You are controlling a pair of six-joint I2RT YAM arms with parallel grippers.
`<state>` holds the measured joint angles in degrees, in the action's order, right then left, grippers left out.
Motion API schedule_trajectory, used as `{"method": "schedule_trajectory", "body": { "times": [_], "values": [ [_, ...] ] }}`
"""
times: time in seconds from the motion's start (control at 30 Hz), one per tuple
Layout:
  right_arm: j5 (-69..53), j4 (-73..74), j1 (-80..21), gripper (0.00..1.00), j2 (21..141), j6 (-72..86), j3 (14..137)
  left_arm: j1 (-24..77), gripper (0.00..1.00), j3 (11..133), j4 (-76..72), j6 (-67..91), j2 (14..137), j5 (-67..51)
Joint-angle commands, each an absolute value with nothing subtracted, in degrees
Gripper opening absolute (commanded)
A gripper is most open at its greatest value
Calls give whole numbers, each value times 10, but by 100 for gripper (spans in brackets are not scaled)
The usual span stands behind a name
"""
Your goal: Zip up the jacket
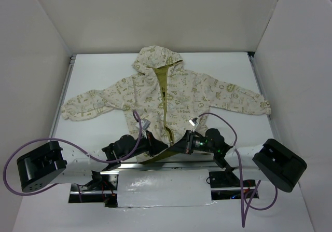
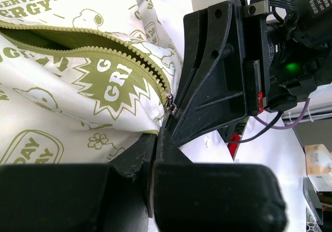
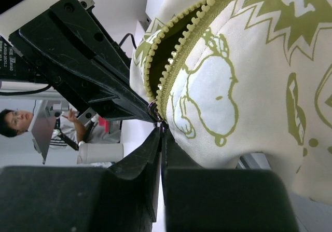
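The cream jacket (image 1: 181, 94) with olive prints lies flat, hood at the back, its olive zipper open along most of the front. Both grippers meet at the bottom hem. My left gripper (image 1: 157, 145) is shut on the hem fabric just below the zipper's foot (image 2: 154, 136). My right gripper (image 1: 179, 145) is shut on the small metal zipper pull (image 3: 154, 111), its fingertips (image 3: 171, 144) right under the slider. In the left wrist view the slider (image 2: 170, 105) sits at the bottom of the open teeth, against the right gripper's black finger (image 2: 207, 76). The jacket fills part of both wrist views (image 2: 78, 102) (image 3: 249, 86).
White walls enclose the table (image 1: 98, 71) on three sides. A white panel (image 1: 163, 188) covers the near edge between the arm bases. Purple cables (image 1: 129, 144) loop over both arms. The jacket's sleeves (image 1: 83, 107) spread left and right.
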<state>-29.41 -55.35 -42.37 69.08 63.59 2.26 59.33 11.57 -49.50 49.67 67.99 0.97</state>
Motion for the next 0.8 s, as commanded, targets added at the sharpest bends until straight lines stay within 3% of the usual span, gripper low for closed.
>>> {"method": "schedule_trajectory", "body": {
  "times": [0.0, 0.3, 0.77],
  "values": [
    [-287, -572, -422, 2, 687, 625, -57, 592, 0, 111, -526, 489, 671, 5],
    [-292, -549, -422, 0, 663, 640, -40, 592, 0, 114, -520, 470, 678, -4],
    [-233, -255, -410, 0, 544, 663, 86, 594, 0, 98, -566, 439, 745, -47]
  ]
}}
